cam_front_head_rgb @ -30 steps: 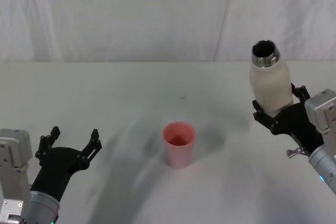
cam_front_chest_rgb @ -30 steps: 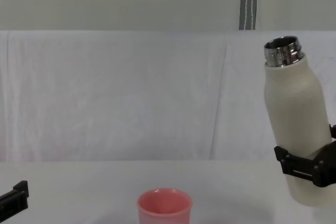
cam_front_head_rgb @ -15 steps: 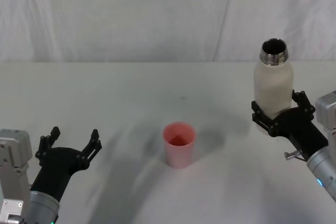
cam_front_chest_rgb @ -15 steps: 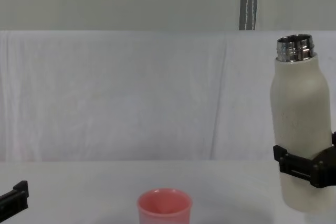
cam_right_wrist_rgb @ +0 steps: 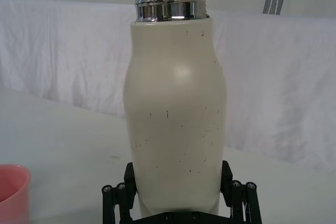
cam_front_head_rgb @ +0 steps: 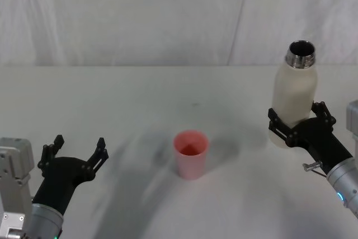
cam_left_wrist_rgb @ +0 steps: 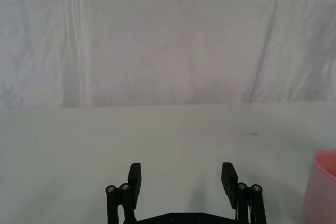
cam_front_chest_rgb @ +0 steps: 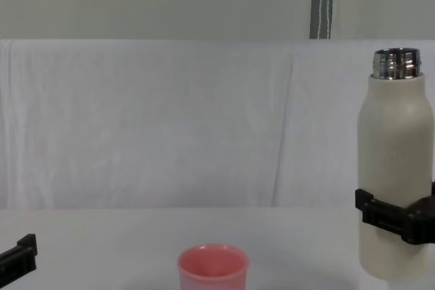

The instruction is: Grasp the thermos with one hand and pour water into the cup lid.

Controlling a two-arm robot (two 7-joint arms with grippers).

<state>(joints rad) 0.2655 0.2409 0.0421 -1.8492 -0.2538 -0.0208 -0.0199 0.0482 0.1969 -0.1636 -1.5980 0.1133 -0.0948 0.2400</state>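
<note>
Steel-necked thermos (cam_front_head_rgb: 294, 99) is standing upright in the gripping right pincer (cam_front_head_rgb: 300, 129), pink cup lid (cam_front_head_rgb: 191, 153) waiting leftward (left pincer (cam_front_head_rgb: 75, 155) idling open).

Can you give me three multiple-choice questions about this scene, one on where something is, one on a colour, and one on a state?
1. Where does the cup lid stand?
A. Between the two grippers, near the middle of the table
B. Inside the left gripper
C. On top of the thermos

2. What colour is the cup lid?
A. Blue
B. Salmon pink
C. Green

3. How is the thermos right now?
A. Lying on its side
B. Tipped over the cup lid
C. Upright, with the right gripper shut around its lower body

Answers:
1 A: the head view shows it apart from the left gripper and from the thermos.
2 B: it shows pink in the head and chest views.
3 C: the chest view shows it vertical with its steel neck on top and the black fingers clamped low on it.
</note>
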